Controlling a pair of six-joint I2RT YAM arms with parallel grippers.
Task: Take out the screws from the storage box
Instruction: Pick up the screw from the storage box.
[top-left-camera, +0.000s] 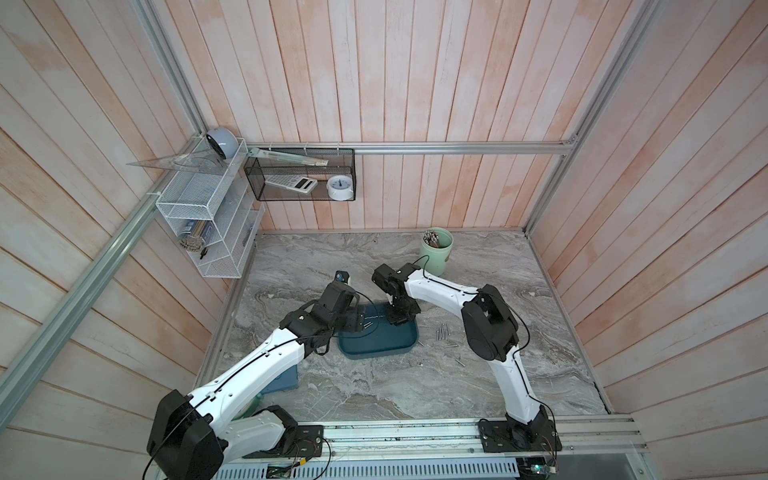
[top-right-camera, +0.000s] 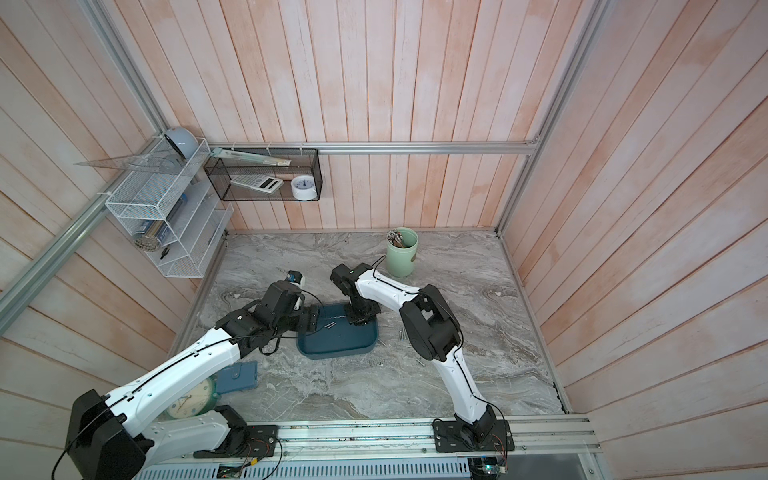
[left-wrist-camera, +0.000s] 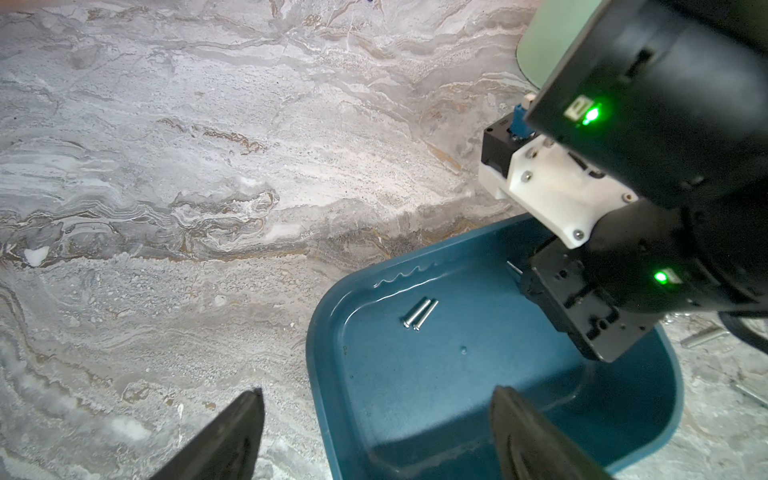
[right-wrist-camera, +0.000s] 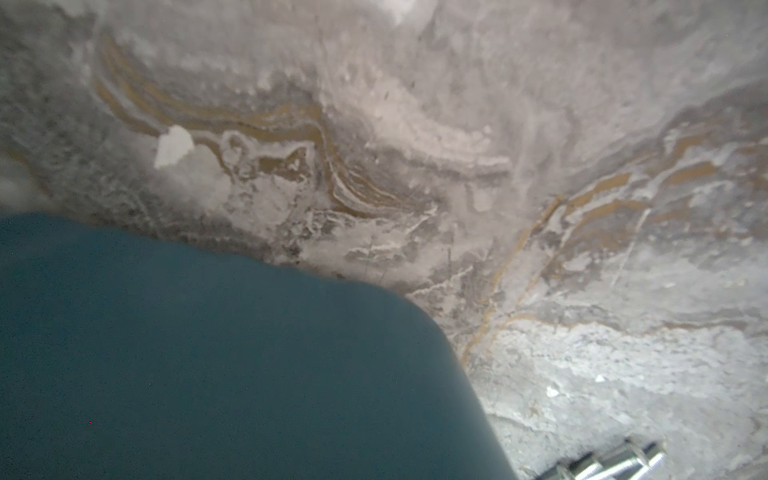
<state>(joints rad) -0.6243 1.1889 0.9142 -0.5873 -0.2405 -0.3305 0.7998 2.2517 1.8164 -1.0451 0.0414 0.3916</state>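
Nearest the lens in the left wrist view, the left claw (left-wrist-camera: 378, 390) is hanging wide open and holding nothing, one fingertip (left-wrist-camera: 241, 424) over the bench (left-wrist-camera: 166, 208), the other over the box (left-wrist-camera: 457, 361). Two screws (left-wrist-camera: 419, 313) are lying side by side on the box floor at the claw's twelve o'clock, near it but not touching. Their long axis is running seven to one, so the jaws' closing line, I judge, is crossing it at a slant. The right claw (left-wrist-camera: 532, 282) is reaching into the far corner. A third screw (left-wrist-camera: 513, 268) is poking out at its tip, and I cannot tell whether the claw is gripping it.

The right wrist view is showing only a blurred box corner (right-wrist-camera: 208, 353) and loose screws (right-wrist-camera: 615, 461), seemingly out on the bench.

In both top views the two screws (top-left-camera: 368, 326) are sitting just at the left claw's (top-left-camera: 357, 323) three o'clock and the right claw's (top-left-camera: 401, 319) nine. The left is lying nearer. More loose screws (top-left-camera: 443, 332) are resting on the bench at the box's three o'clock.
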